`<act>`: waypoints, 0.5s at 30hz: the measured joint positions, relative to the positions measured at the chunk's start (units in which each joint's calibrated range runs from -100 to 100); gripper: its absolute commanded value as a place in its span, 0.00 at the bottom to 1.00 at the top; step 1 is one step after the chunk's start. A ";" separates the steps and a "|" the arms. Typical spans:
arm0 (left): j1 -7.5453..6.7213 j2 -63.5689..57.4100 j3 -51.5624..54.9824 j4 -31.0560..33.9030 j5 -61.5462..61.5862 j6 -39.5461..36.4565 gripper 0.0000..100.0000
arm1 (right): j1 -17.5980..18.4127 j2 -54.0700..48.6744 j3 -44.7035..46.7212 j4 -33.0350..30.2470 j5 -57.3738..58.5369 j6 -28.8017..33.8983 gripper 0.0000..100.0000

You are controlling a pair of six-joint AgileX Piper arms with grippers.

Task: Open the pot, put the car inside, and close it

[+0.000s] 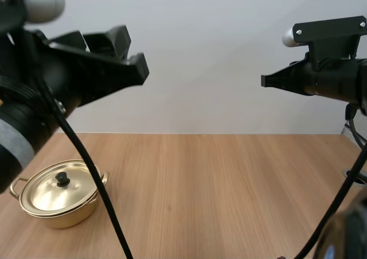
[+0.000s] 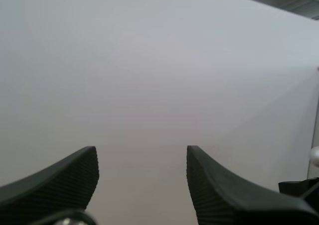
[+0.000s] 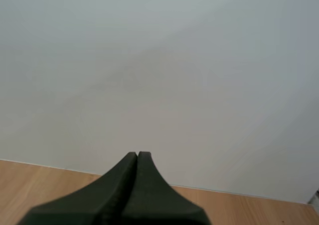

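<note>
While both arms hang high over the pale wooden bench [image 1: 229, 179], the round, shiny gold-coloured metal pot [image 1: 57, 216] sits at its near left. It is well below and apart from either claw. Its matching gold lid [image 1: 46, 196] is seated flat on the rim, and a small black knob [image 1: 62, 180] stands up from the middle of the lid. The left claw [image 1: 131, 53] is spread wide, its two ribbed black fingers well apart with nothing between them. The right claw [image 1: 265, 81], over on the right side, has its fingers pressed together into one dark wedge and grips nothing. With the lid on, what the pot holds cannot be told from where I stand, and I'd judge the opening step not yet begun. The trouble I'd expect lies in that knob. It looks small and smooth, so a claw coming down off-centre could close on air or slip off it. A glancing push might slide the light-looking pot along the bench or knock the lid askew on its rim. A lid lifted by a poor pinch could also drop back and clatter. The right claw, closed as it is, would have to open before it could take hold of anything.
</note>
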 measured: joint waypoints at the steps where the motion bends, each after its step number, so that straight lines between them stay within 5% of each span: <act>1: -0.01 -0.15 0.44 0.70 -0.27 -0.56 0.86 | 0.00 -0.39 0.85 0.64 0.36 -0.58 0.00; 5: -0.19 -0.48 3.46 3.28 -1.05 -2.50 0.86 | 0.00 -2.77 3.37 2.82 1.93 -2.43 0.00; 6: -0.10 -0.74 5.14 4.62 -1.27 -4.01 0.86 | 0.00 -9.97 10.70 9.21 9.10 -8.08 0.00; 7: -0.02 -1.20 13.53 11.82 2.63 -10.27 0.86 | 0.00 -13.62 14.48 13.22 14.30 -11.09 0.00; 10: -0.02 -1.20 19.39 19.31 8.53 -16.78 0.86 | 0.00 -15.87 19.55 16.32 20.35 -13.97 0.00; 15: 0.80 -1.20 26.60 27.87 4.18 -23.10 0.86 | 0.00 -15.95 22.18 14.99 20.93 -15.75 0.00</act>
